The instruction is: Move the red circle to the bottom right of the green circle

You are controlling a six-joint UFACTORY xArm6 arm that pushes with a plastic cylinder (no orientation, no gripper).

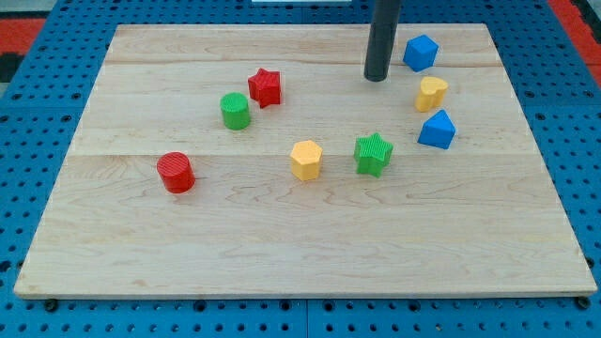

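Scanning the table (141,272) from left to right, we find the red circle (176,173) first, sitting alone at the near left, well apart from the rest. Farther back and to its right stands the green circle (236,111), with the red star (266,86) just beside it on its far right. Toward the middle come the yellow hexagon (306,160) and the green star (374,153), near one another. Our tip (377,79) rests at the far side, right of centre, touching no block; we carry no pincer, only a bare rod, so nothing opens, closes or grips. Rightmost are a blue block (421,53), the yellow heart (431,94) and a second blue block (437,130). What the move turns on, we judge, is this: the red circle lies far to the left and nearer than our tip, with the green circle roughly between, so we must swing round to the red circle's left side and push it rightward.
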